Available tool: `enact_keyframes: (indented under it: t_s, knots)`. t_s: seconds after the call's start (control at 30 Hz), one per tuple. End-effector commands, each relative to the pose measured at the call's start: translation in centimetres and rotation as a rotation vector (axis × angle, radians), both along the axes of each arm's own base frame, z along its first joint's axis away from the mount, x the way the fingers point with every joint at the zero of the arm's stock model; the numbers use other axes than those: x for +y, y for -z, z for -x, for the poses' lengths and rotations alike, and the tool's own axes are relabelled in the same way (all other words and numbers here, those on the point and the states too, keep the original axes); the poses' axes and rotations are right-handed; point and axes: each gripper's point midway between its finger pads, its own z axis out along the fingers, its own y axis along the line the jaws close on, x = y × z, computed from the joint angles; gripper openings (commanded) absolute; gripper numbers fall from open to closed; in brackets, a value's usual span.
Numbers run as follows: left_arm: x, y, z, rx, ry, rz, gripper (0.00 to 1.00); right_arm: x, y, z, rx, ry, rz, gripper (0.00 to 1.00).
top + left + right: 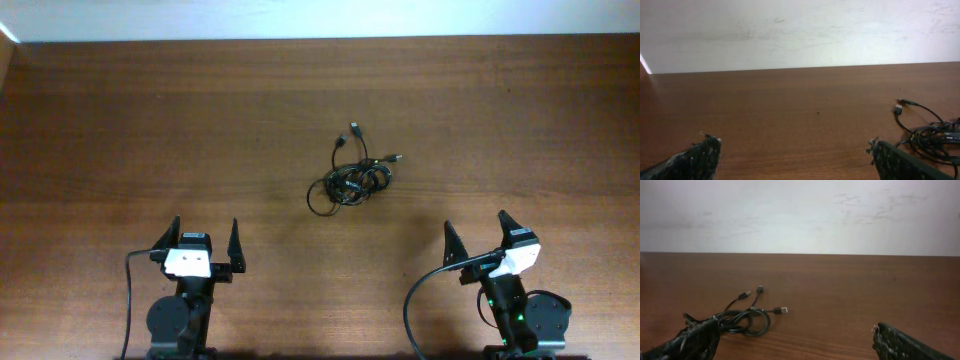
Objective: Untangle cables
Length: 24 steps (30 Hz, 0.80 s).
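Facing the cables, my left gripper and right gripper hold jaws spread, empty. Best pinch a loose plug first.

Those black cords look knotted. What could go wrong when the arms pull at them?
The cables sit in one tight bunch, so a gripper may pinch several strands and tighten the knot. The plugs stick out loose and could snag in a loop. Nothing holds the bundle: left gripper and right gripper are both open and away from it, so one pull may just drag it across the table.
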Motion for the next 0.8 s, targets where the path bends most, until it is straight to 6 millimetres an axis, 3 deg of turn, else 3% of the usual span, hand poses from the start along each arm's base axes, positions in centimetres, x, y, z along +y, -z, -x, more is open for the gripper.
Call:
enact_keyframes:
  t_s: [0.0,0.1,0.17,0.37,0.6,0.77]
  knots:
    - [0.1,0.2,0.0,0.001,-0.006,-0.017,0.99,0.7,0.1,0.2,-0.001,-0.041,-0.008,0.99]
    - [0.1,0.2,0.0,0.001,-0.006,-0.017,0.99,1.6,-0.1,0.5,-0.003,-0.096,-0.019,0.99]
    - [-0.2,0.1,0.0,-0.005,0.009,-0.015,0.99,2.1,-1.2,0.8,-0.002,-0.122,-0.066,0.99]
    - [-0.6,-2.0,0.4,-0.012,0.034,-0.033,0.99,2.9,-6.2,1.8,-0.006,-0.173,-0.066,0.99]
    - [-0.6,-5.4,0.0,0.018,0.037,-0.062,0.99,3.8,-8.6,0.0,0.186,-0.223,-0.086,0.99]
    - [-1.9,-7.9,-2.1,0.116,0.113,-0.055,0.99,4.4,-9.6,-0.9,0.337,-0.259,-0.115,0.99]
